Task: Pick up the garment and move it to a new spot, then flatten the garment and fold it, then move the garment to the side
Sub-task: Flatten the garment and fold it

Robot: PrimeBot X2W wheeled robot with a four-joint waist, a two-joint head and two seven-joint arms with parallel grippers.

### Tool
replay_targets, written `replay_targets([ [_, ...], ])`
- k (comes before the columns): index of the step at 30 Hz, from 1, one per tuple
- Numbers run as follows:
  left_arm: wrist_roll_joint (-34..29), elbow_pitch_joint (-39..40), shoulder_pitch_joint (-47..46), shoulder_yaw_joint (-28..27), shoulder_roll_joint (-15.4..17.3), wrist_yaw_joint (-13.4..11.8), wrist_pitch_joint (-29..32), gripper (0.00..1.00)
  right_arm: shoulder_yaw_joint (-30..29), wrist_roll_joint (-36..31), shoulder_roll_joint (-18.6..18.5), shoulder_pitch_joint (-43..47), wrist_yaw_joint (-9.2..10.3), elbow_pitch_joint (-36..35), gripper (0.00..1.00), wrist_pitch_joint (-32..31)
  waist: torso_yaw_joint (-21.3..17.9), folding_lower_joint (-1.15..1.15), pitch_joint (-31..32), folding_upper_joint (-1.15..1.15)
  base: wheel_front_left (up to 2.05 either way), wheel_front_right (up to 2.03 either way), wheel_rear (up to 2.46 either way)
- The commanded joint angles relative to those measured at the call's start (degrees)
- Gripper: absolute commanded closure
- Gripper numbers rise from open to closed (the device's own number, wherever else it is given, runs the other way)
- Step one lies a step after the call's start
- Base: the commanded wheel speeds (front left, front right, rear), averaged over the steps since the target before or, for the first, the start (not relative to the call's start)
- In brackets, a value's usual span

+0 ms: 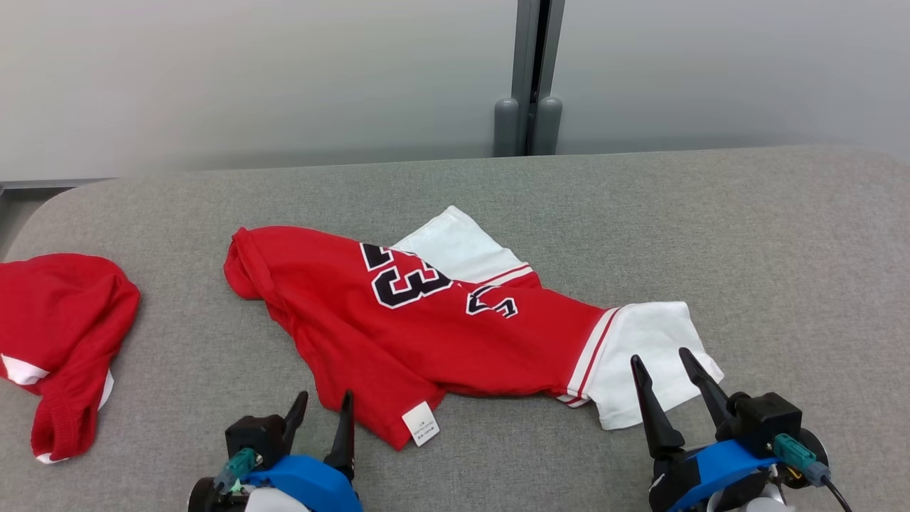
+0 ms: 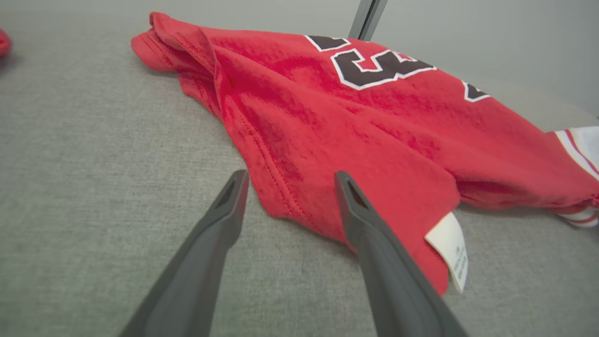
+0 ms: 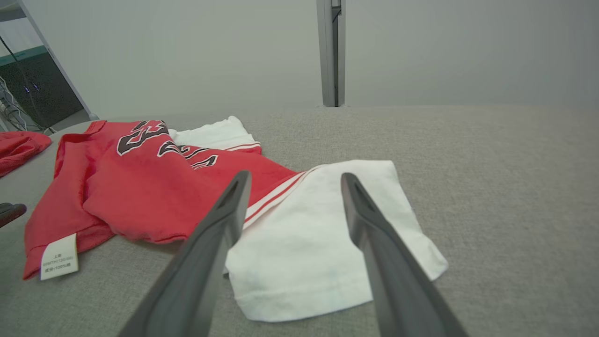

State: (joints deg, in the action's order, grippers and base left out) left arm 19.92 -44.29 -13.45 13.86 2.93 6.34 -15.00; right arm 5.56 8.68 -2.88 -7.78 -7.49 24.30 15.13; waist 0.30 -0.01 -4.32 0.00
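While the red number-23 jersey (image 1: 426,334) lies rumpled on the grey padded surface (image 1: 711,227), the left gripper (image 1: 325,395) gapes empty at its hem and the right gripper (image 1: 659,354) gapes empty over its white sleeve (image 1: 640,331).

- You see a red garment (image 1: 370,341) with white sleeves (image 1: 640,327) and red-and-white stripes where they start.
- Its big numbers (image 1: 409,284) are black with white edges.
- Its tag (image 1: 421,424) is white.
- The table (image 1: 782,235) is grey.
- By its left edge, another cloth (image 1: 60,320) is red with white bits.
- Your left gripper (image 1: 325,393) and right gripper (image 1: 659,354) have dark fingers (image 1: 650,416) and blue parts.
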Motion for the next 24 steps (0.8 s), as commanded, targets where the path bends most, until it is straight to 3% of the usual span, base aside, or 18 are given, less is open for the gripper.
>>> replay_targets([
  [1, 1.13, -0.31, 0.9, 1.02, 0.01, -0.37, -0.26, 0.0, -0.02, -0.4, -0.08, 0.66, 0.0, 0.01, 0.0, 0.01, -0.15, 0.01, 0.13, 0.0, 0.0, 0.0, 0.0],
  [11, 8.59, -2.4, 0.28, 4.98, -0.01, -2.15, -0.2, 0.0, -0.36, -1.39, -0.08, 1.26, 0.0, -0.21, 0.0, 0.01, -1.07, 0.01, -0.84, 0.0, 0.0, 0.0, 0.0],
  [21, 10.45, -3.19, -2.55, 5.44, -0.03, -3.05, -0.07, 0.0, -0.05, -2.0, -0.13, -0.75, 0.0, -0.96, 0.0, 0.01, -2.02, 0.01, -3.42, 0.0, 0.0, 0.0, 0.0],
  [22, 10.2, -2.45, -2.97, 5.18, -0.03, -3.14, -0.08, 0.4, -0.02, -1.95, -0.12, -0.98, 0.0, -1.05, 0.0, 0.01, -2.05, 0.01, -3.6, 0.0, 0.0, 0.0, 0.0],
  [23, 9.84, -1.52, -3.26, 4.65, -0.02, -3.24, -0.08, 0.86, 0.0, -1.88, -0.12, -1.13, 0.0, -1.13, 0.0, 0.01, -2.06, 0.01, -3.75, 0.0, 0.0, 0.0, 0.0],
  [24, 9.44, -0.26, -3.35, 4.08, -0.02, -3.33, -0.11, 1.0, -0.07, -1.81, -0.12, -1.2, 0.0, -1.2, 0.0, 0.01, -2.02, 0.01, -3.87, 0.0, 0.0, 0.0, 0.0],
])
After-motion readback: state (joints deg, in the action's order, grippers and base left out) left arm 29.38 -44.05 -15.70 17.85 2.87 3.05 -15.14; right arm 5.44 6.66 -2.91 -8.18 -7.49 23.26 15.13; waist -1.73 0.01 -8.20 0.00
